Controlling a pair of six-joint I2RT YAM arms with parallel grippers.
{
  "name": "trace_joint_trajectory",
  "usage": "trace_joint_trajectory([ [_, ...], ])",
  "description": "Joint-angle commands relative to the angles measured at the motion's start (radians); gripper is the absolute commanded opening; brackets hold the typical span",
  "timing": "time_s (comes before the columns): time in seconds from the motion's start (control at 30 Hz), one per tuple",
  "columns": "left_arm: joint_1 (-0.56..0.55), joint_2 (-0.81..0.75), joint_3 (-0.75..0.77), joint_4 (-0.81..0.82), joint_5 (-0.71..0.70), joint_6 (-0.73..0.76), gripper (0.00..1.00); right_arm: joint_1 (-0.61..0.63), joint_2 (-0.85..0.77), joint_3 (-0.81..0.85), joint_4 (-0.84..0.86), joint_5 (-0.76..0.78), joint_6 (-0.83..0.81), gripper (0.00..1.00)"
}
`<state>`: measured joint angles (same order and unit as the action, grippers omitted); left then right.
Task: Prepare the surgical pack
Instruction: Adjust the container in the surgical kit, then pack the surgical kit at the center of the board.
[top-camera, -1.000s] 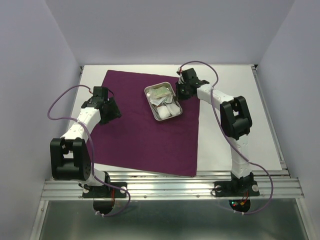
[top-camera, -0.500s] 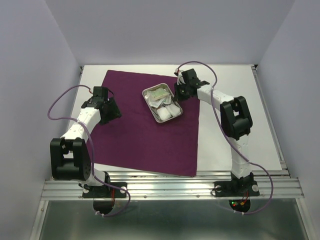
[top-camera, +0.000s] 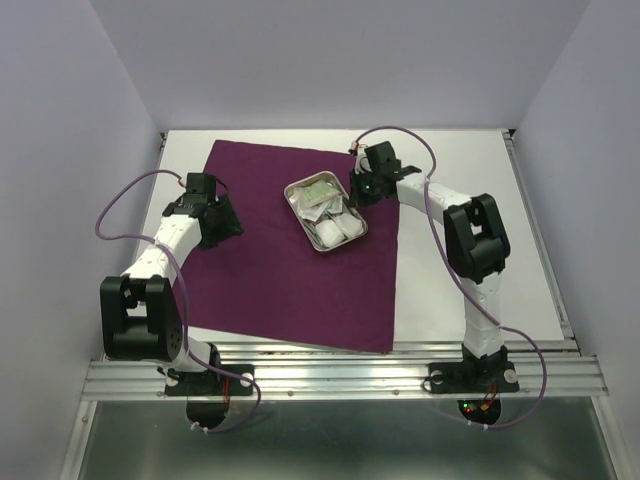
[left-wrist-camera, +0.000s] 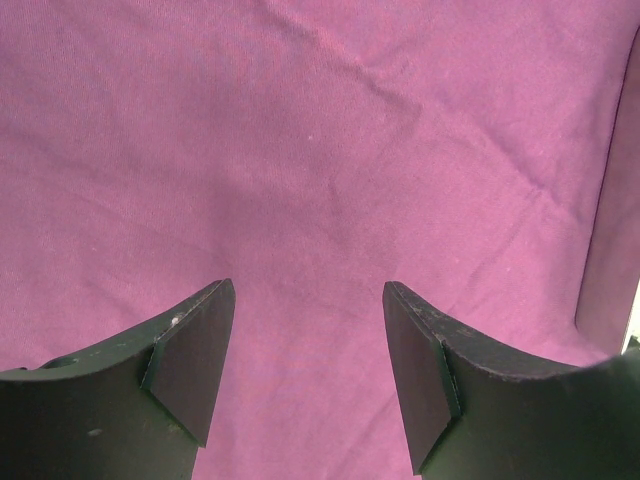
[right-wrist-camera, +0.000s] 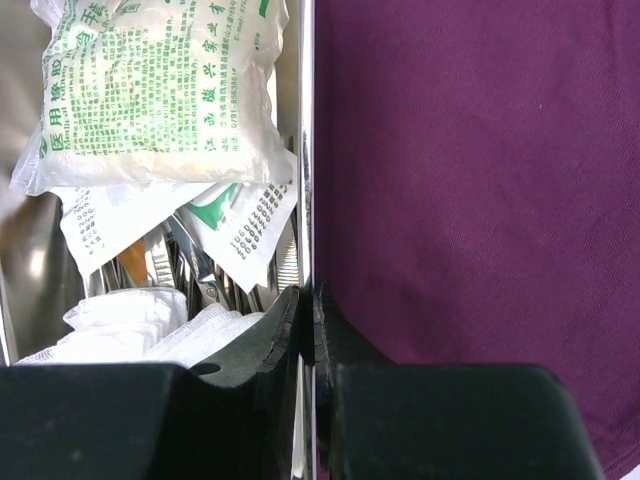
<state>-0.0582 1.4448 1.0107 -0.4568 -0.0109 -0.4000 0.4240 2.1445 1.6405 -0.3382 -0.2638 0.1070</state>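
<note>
Status: right gripper (right-wrist-camera: 308, 300) is clamped on the tray (right-wrist-camera: 305, 120) rim. One finger is inside the wall, one outside, with the thin steel edge pinched between them. From overhead, the grip is on the tray's right long side.

The tray sits on the drape (top-camera: 290, 290), in the cloth's far-right part, rotated relative to the cloth edges. Can't tell whether it's flat on the cloth or slightly lifted.

Tray contents:
- big packet (right-wrist-camera: 160, 90), clear with green print, lying on top at the far end
- smaller packets (right-wrist-camera: 245, 230), printed, tucked under it against the gripped wall
- gauze (right-wrist-camera: 130, 320), white, bunched at the near end
- steel instrument (right-wrist-camera: 203, 272) poking out between packets and gauze, mostly buried; can't tell scissors from forceps

The drape is spread open with a few shallow creases, skewed on the white table (top-camera: 530, 260). Its near edge runs close to the table's near edge. There's bare table to its right and along the far side.

Other side: left gripper (left-wrist-camera: 308, 290) is over the drape's left part, well apart from the tray. Jaws are spread wide with nothing between them, only purple cloth below. Tips look close to the cloth, but I can't tell whether they touch it.
</note>
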Motion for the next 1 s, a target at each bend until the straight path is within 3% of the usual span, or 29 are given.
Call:
trace_joint_trajectory([
  [0.0,-0.003,-0.032,0.029,-0.013,0.003,0.015,0.73,0.018,-0.038,-0.004,-0.018,-0.014,-0.044,0.06],
  [0.07,-0.003,-0.032,0.031,-0.014,-0.001,0.016,0.73,0.018,-0.037,0.002,-0.024,-0.015,-0.043,0.26],
  [0.1,-0.003,-0.031,0.029,-0.013,-0.001,0.016,0.73,0.018,-0.038,0.005,-0.025,-0.012,-0.040,0.50],
  [0.2,-0.003,-0.027,0.032,-0.013,0.000,0.013,0.73,0.018,-0.052,0.025,-0.019,0.050,-0.026,0.66],
  [0.37,-0.003,-0.027,0.035,-0.011,0.002,0.010,0.73,0.007,-0.046,0.107,-0.018,0.176,-0.001,0.69],
  [0.67,-0.003,-0.018,0.040,-0.005,0.006,0.006,0.73,-0.120,0.047,0.257,-0.021,0.339,0.144,0.70],
  [0.87,-0.003,0.022,0.052,-0.011,0.005,0.021,0.72,-0.232,0.195,0.419,-0.116,0.371,0.192,0.86],
  [0.97,-0.005,0.026,0.058,-0.005,0.006,0.024,0.72,-0.255,0.267,0.499,-0.146,0.371,0.181,0.86],
])
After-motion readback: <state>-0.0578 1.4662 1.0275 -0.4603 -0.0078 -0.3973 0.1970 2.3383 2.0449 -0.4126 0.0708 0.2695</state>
